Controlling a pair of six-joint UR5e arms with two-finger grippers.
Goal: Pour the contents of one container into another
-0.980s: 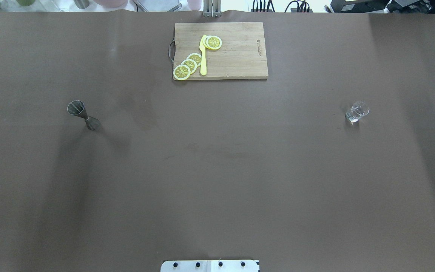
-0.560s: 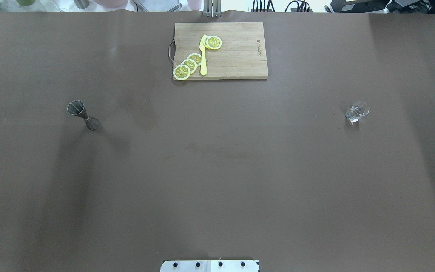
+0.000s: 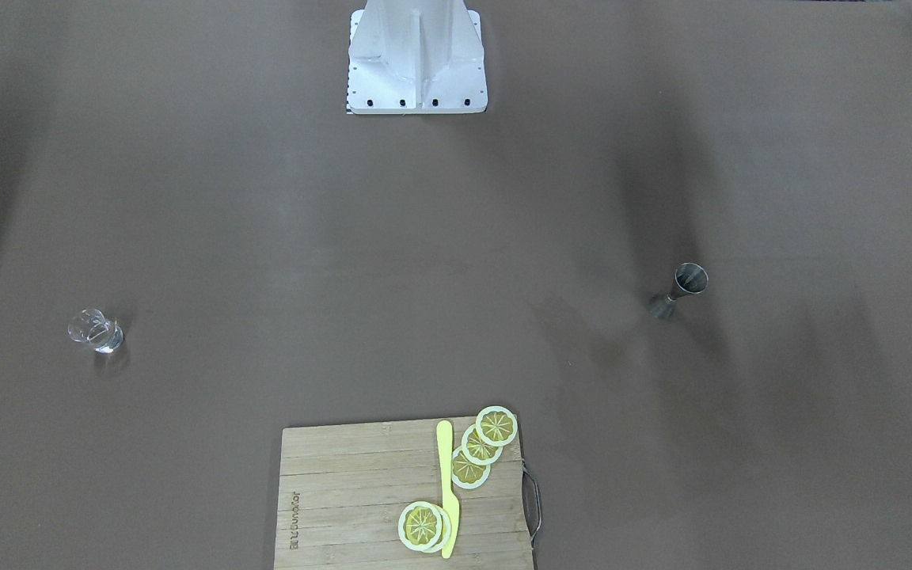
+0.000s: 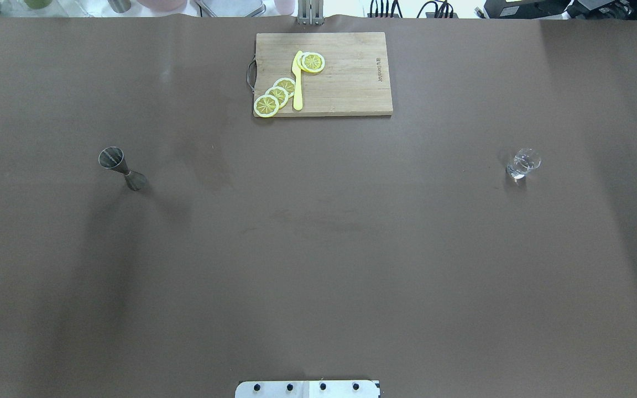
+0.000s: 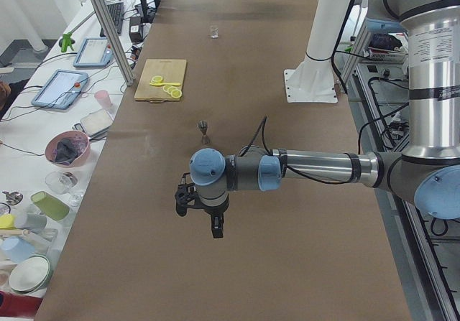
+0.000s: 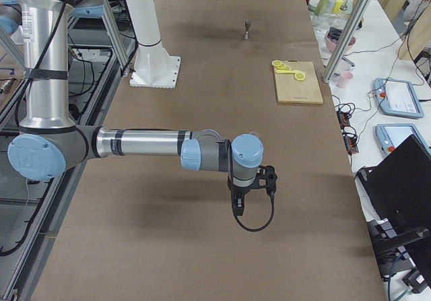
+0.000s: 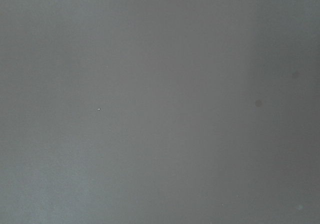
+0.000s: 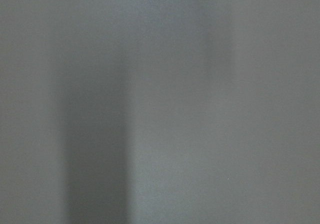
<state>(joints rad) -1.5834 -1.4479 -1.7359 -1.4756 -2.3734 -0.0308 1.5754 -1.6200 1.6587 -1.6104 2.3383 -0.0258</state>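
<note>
The left gripper (image 5: pixel 215 224) and the right gripper (image 6: pixel 238 205) show only in the side views, each hanging above bare table (image 4: pixel 318 249) and touching nothing, so I cannot tell whether their fingers are spread or closed. The steel jigger (image 4: pixel 122 168) stands upright, long axis vertical and wide mouth up, well to the robot's left of the cutting board (image 4: pixel 346 83) and nearer the robot than it. The clear glass tumbler (image 4: pixel 523 164) stands upright on its thick base, mouth up, well to the board's right and likewise nearer the robot.
</note>
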